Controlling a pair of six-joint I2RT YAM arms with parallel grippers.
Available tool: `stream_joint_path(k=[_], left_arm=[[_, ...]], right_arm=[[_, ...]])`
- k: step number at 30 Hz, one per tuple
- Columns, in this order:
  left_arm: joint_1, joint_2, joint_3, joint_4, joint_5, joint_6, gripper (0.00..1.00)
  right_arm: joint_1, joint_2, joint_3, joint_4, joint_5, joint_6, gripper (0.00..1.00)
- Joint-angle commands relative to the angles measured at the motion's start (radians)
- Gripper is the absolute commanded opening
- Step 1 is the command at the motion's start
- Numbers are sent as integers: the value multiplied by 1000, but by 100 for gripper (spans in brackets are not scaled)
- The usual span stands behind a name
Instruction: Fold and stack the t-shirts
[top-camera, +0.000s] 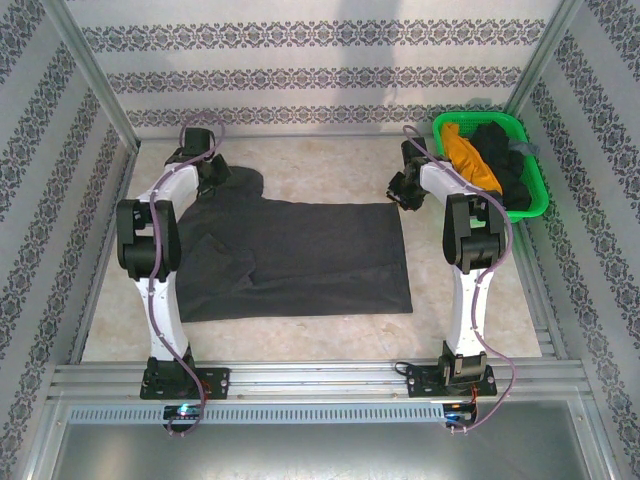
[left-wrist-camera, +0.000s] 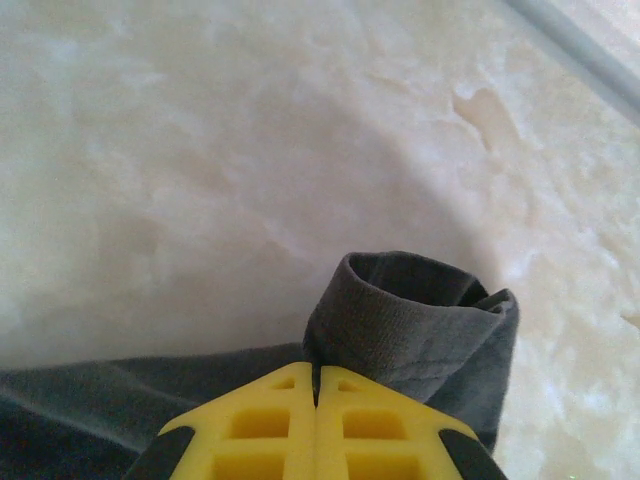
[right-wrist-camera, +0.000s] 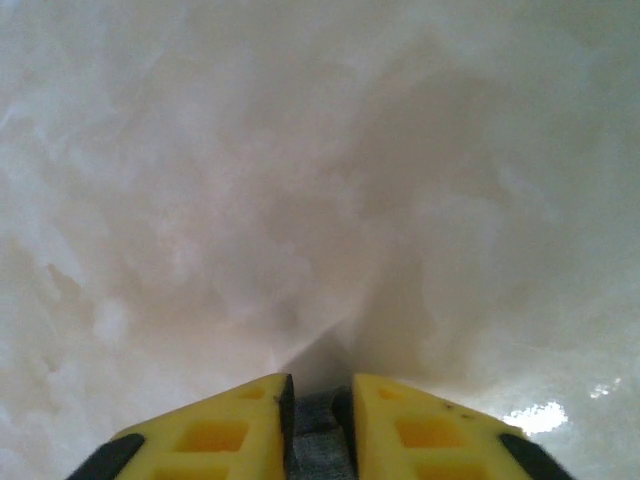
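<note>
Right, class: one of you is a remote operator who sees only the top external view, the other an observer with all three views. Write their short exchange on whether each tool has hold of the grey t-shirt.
Operator: From above I can't tell, is the left tool gripping the grey t-shirt?
Observer: Yes. The left wrist view shows its yellow fingers closed together on a hemmed fold of grey cloth.
Operator: And the right tool?
Observer: Not yet. The right wrist view shows a narrow gap still open between its fingers.
</note>
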Motion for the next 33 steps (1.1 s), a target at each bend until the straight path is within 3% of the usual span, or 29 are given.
stream_joint_path(k=[1, 4, 13, 21, 33], left_arm=[[13, -57, -3, -5, 13, 10, 0], [13, -82, -5, -21, 12, 8, 0], [25, -296, -182, -43, -22, -29, 0], [37, -603, -440, -61, -70, -92, 0], [38, -1023, -680, -296, -243, -160, 0]], right_arm=[[3, 20, 26, -10, -23, 2, 12], [4, -3, 16, -15, -2, -13, 0], [4, -170, -83, 44, 12, -126, 0], [14, -336, -249, 99, -13, -163, 0], [30, -578, -555, 145, -35, -157, 0]])
